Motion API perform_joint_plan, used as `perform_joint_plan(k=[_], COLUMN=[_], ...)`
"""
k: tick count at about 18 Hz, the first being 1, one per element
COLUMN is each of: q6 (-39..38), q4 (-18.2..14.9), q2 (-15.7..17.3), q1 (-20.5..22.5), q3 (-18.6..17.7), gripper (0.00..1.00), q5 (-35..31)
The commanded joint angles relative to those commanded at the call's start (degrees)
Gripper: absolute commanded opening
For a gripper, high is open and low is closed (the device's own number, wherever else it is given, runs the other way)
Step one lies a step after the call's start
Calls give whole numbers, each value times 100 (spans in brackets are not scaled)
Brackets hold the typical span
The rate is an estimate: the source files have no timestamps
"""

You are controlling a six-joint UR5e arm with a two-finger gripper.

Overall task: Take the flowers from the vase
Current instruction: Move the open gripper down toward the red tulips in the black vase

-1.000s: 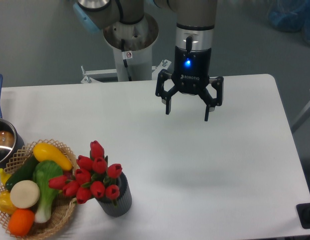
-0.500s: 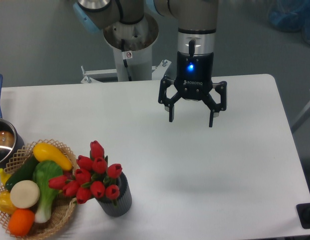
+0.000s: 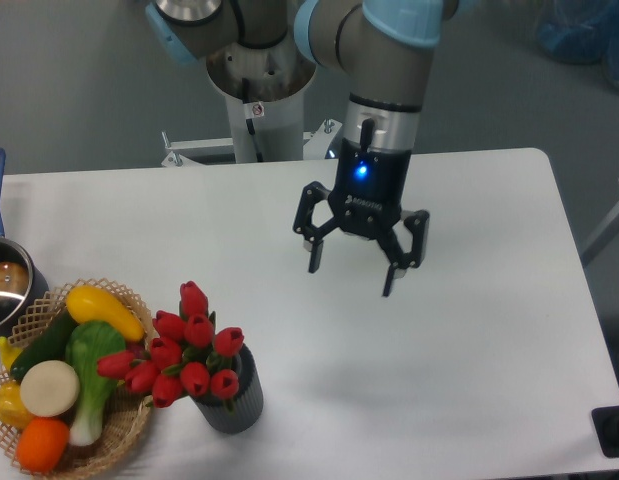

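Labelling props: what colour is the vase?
Dark grey, vertically ribbed vase, clearest in the fixed camera view.

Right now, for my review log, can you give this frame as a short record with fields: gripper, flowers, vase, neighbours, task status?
gripper: black two-finger gripper, open, empty, in the air above the white table, up and right of the bunch
flowers: bunch of red tulip buds, upright in the vase, untouched
vase: small dark grey ribbed cylindrical vase, standing near the table's front edge
neighbours: round woven wicker basket of toy vegetables directly left of the vase; blue-handled metal pot at the left edge
task status: flowers not yet grasped
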State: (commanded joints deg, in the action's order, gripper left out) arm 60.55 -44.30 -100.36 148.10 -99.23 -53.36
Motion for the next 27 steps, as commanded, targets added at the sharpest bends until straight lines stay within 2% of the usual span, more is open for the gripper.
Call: perform_joint_plan(k=[3,12,16,19,27], q6=[19,80,115,133,404], q4=[18,35,35,35,35], q2=[-141,-431,-546,-625,-967], q1=[-62,-106,-114,-79,-184], q3=[52,-97,-193,-237,-229], gripper=[100,100,100,100,100], q5=[114,1458,1608,1960,2084])
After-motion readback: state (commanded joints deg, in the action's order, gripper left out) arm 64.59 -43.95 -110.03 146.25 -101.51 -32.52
